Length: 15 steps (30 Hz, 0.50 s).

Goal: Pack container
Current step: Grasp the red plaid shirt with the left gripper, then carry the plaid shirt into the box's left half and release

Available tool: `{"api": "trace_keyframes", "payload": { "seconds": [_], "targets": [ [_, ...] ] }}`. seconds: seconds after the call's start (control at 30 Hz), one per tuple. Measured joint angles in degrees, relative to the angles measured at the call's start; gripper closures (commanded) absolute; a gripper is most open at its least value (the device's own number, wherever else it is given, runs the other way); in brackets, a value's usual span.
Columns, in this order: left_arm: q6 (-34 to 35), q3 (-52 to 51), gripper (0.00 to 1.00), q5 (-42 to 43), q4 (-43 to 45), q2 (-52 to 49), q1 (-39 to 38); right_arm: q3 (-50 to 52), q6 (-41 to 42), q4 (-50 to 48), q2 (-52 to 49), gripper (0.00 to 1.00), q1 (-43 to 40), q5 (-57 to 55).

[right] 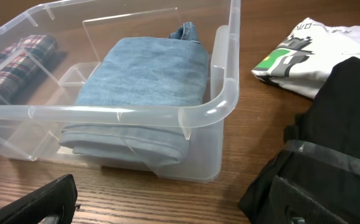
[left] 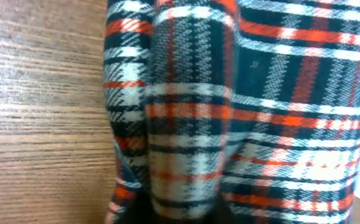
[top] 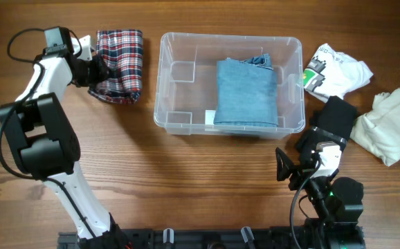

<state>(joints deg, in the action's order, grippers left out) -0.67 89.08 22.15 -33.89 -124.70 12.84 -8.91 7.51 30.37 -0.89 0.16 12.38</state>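
My left pincer (top: 93,69) sat at the folded plaid shirt (top: 122,62), gripping it, and the clear container (top: 231,37) lay on the desk (top: 186,183) at its 3 o'clock, long axis 9-to-3.

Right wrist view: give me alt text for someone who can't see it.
A clear rectangular plastic container holds a folded blue denim garment on a wooden table; a white printed T-shirt and black cloth lie to its right.
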Motion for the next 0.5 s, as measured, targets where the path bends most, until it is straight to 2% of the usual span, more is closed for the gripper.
{"api": "trace_keyframes", "payload": {
  "seconds": [0.1, 0.23, 0.33, 0.4, 0.5],
  "targets": [
    [-0.02, 1.14, 0.96, 0.15, -4.02, 0.48, -0.07, 0.0, 0.02, 0.02, 0.0, 0.0, 0.0, 0.0],
    [1.46, 3.76, 0.96, 2.91, -18.27, 5.16, -1.14, 0.0, 0.02, 0.0, 0.0, 0.0, 0.0, -0.02],
    [6.6, 5.35, 0.96, 4.83, -19.96, 13.62, -2.89, 0.0, 0.0, 0.0, 0.0, 0.0, 0.0, 0.0],
    [11.28, 7.13, 0.96, 5.44, -19.54, 25.4, -5.84, 0.0, 0.0, 0.0, 0.0, 0.0, 0.0, 0.0],
    [18.75, 9.31, 0.96, 6.71, -18.75, 35.78, -13.03, 0.0, 0.02, 0.0, 0.0, 0.01, 0.0, -0.02]
  ]
}}
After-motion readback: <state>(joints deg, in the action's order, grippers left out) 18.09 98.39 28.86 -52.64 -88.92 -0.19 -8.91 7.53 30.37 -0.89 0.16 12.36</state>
